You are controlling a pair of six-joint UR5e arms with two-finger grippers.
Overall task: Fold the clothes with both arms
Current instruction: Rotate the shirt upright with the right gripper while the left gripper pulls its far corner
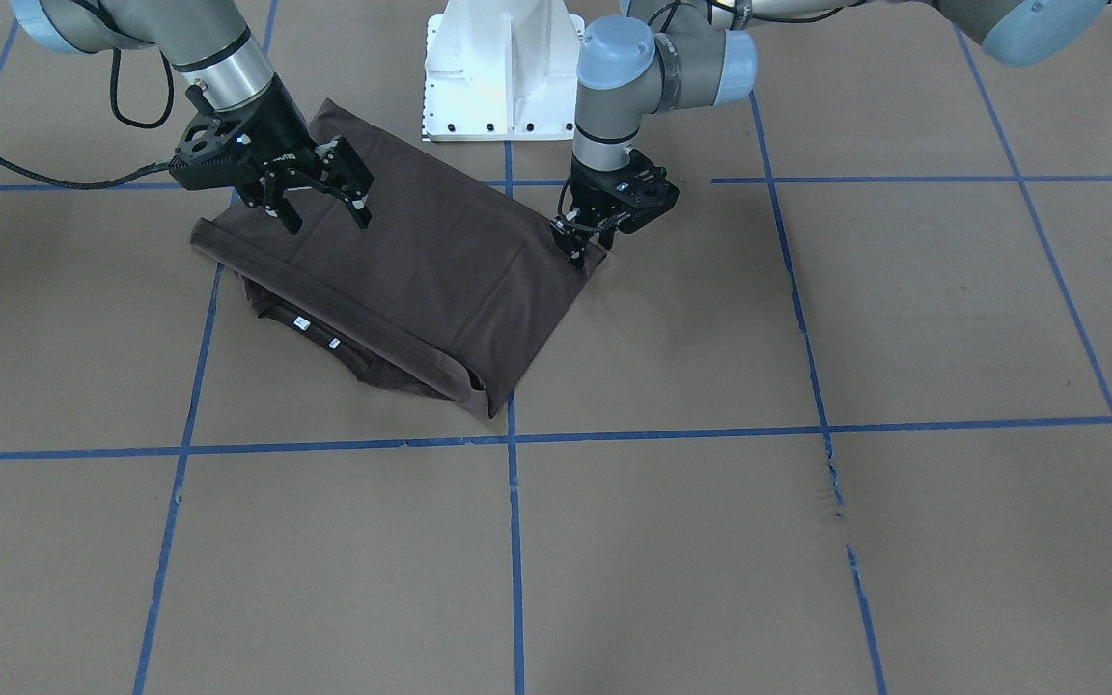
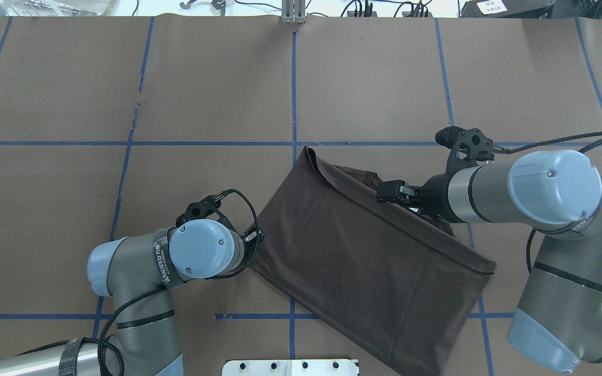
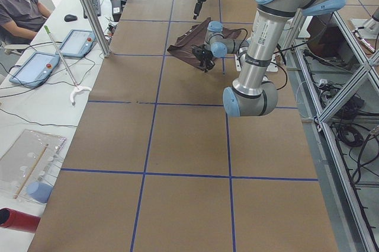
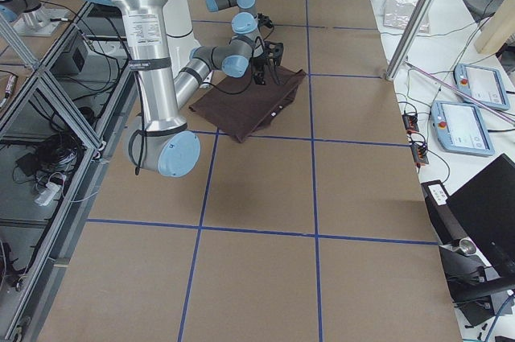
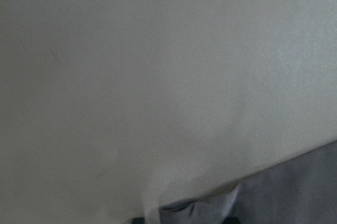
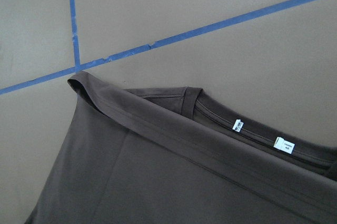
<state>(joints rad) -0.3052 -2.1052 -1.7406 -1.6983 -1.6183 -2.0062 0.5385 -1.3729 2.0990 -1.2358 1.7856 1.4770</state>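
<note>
Brown-papered table [image 1: 807, 541] carries the folded T-shirt [image 1: 440, 290]; left claw [image 1: 577, 253] is closing on its corner, right claw [image 1: 326, 224] hangs spread, so a lone pull could undo the fold.

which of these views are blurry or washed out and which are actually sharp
Left wrist view: blurred to a pale wash, with only a darker patch at lower right. Right wrist view: sharp, the T-shirt seams and two white tags crisp. Overhead view: evenly lit, but blown out white past the far edge of the table. Front-facing view: in focus, with soft, faint shadows only.
</note>
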